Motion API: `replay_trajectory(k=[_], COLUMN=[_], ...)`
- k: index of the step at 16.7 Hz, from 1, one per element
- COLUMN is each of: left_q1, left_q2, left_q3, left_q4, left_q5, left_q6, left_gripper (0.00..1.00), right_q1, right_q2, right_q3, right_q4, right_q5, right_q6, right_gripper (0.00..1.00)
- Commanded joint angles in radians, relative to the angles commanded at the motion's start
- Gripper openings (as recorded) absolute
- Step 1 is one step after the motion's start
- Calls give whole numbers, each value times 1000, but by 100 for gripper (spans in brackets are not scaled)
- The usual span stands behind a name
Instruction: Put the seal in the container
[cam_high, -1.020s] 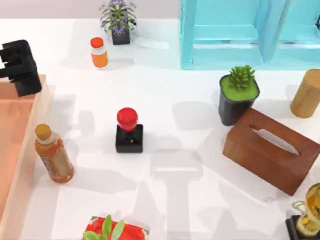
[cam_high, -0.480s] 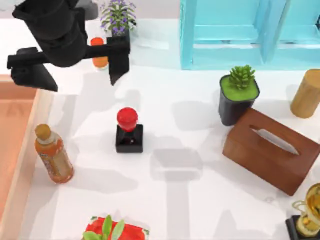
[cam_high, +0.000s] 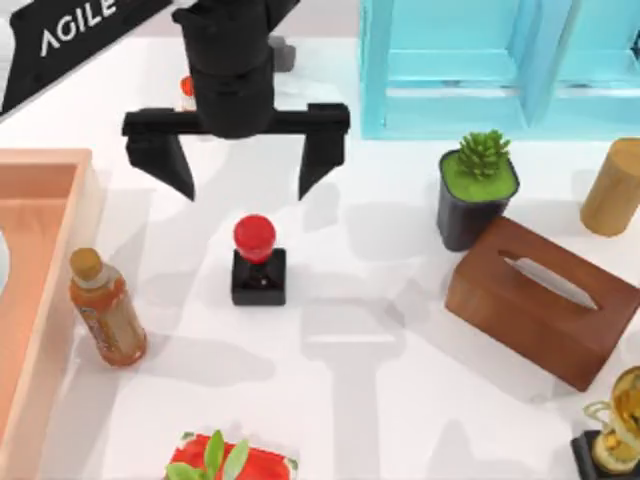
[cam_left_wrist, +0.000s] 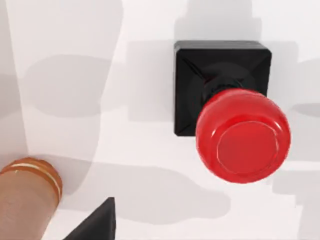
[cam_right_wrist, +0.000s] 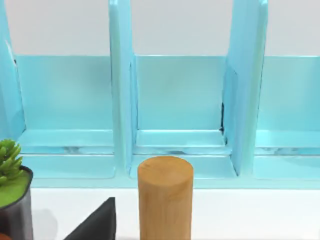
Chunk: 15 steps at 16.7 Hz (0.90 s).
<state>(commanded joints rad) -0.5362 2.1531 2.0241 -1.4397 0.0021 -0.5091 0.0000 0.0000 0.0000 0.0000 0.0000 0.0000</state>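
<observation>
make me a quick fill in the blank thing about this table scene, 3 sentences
1. The seal has a black square base and a round ____ knob.
2. The left end effector hovers above the seal with its fingers ____.
3. The container sits at the table's ____ edge in the top view.

Missing words: red; open; left
</observation>
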Motion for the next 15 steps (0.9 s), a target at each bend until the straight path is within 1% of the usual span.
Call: replay_trajectory(k=[6, 8, 15], left_q1=[3, 2, 2], left_q2=[4, 6, 30], left_q3=[1, -35, -309], left_q4=[2, 37, 344], left_q5=[0, 1, 1], left_q6=[1, 3, 4], left_gripper=[100, 100, 100], right_q1=[0, 0, 0], right_q2=[0, 0, 0], right_q3=[0, 0, 0], right_q4=[0, 0, 0], right_q5=[0, 0, 0], right_q6=[0, 0, 0], right_gripper=[100, 100, 100])
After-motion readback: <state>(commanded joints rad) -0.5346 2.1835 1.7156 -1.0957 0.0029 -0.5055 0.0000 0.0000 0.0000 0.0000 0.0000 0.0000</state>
